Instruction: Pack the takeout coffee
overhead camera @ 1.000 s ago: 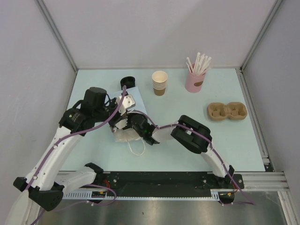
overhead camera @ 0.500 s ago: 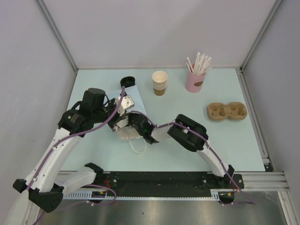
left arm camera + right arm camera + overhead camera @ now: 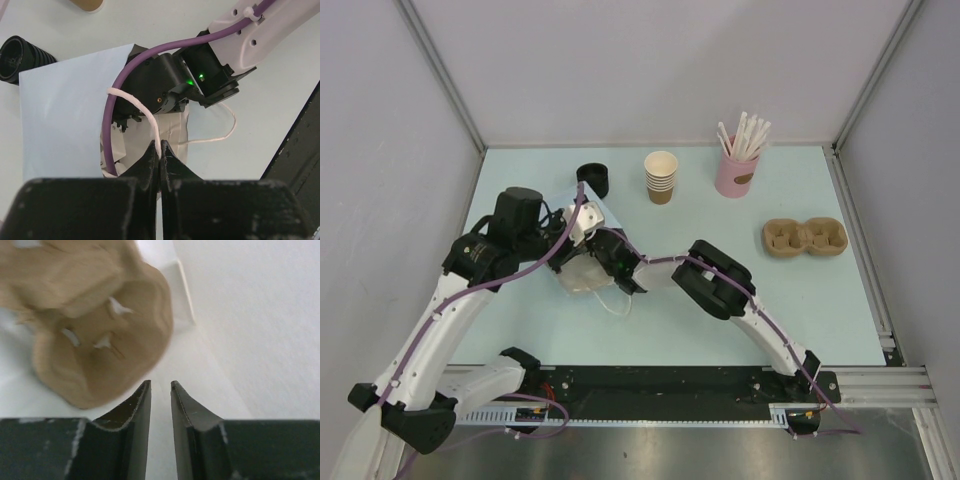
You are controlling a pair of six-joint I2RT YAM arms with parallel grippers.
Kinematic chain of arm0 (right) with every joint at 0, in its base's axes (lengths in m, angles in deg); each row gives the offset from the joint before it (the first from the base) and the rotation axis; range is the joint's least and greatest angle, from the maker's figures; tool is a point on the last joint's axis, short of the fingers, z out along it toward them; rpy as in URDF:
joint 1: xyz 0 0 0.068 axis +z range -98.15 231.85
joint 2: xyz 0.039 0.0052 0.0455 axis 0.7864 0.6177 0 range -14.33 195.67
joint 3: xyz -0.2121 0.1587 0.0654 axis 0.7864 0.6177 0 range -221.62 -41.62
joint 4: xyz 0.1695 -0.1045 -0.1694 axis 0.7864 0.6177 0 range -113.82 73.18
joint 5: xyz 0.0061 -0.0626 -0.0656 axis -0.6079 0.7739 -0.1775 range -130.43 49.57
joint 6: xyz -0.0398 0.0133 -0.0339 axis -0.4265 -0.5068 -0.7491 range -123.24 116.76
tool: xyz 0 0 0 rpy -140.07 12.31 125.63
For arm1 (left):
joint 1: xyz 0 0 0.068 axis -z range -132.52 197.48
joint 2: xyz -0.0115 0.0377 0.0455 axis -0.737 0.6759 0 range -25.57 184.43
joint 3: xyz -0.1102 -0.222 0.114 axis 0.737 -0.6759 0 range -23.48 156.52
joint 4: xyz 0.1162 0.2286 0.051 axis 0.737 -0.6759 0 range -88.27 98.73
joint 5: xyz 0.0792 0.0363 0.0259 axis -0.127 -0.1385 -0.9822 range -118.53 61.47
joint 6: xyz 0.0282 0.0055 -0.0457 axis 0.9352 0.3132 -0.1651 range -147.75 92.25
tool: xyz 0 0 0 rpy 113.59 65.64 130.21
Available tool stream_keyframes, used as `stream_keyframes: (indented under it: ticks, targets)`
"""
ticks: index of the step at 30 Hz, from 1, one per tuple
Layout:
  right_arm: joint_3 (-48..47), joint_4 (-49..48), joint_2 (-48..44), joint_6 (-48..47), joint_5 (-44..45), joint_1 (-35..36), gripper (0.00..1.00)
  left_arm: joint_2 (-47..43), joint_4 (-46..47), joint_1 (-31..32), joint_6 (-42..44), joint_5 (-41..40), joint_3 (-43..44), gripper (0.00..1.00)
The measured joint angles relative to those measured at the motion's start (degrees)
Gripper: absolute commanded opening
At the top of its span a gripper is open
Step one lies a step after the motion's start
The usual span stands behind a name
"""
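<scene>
Here we go: the right gripper [image 3: 160,390] has pushed deeper into the mouth of the white paper bag [image 3: 60,115] than it sat a second ago, and its jaws have drawn in from wide to a narrow slit. We see nothing between them, only the bag's pale floor. Just ahead of those fingertips, inside the bag, lies a brown pulp carrier [image 3: 100,340], blurred but unmistakably moulded into wells. The left gripper [image 3: 160,150] is clamped tight on the bag's white handle cord [image 3: 135,102], holding the mouth up, while the other handle [image 3: 220,135] trails loose on the table beside the bag. And the takeout coffee? We cannot find it in any view; if it is in the bag, the right arm and the bag's wall hide it. Beyond the bag sits a black ribbed stack of lids [image 3: 592,178]; further off are the stack of cups [image 3: 661,177], the pink cup [image 3: 735,170] and a second carrier [image 3: 805,238]. Our read: the carrier looks released in the bag, so the coffee step appears still open.
</scene>
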Motion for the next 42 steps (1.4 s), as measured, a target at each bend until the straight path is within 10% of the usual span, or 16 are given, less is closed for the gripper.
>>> stream_keyframes:
  ticks: [10,28,42]
  targets:
    - [-1.7,14.4,-1.9,6.4,-2.9,0.0,0.5,-1.0,0.1,-0.1,0.0,0.5,-0.3,0.0]
    - [-14.5,48.2,-6.7,23.1,-14.4,0.3,0.47,-1.1,2.4,-0.7,0.0,1.4,-0.8,0.0]
    - [-1.7,22.7,-6.8,13.6,5.5,5.9,0.48,-3.0,1.2,-1.8,-0.1,1.9,-2.2,0.0]
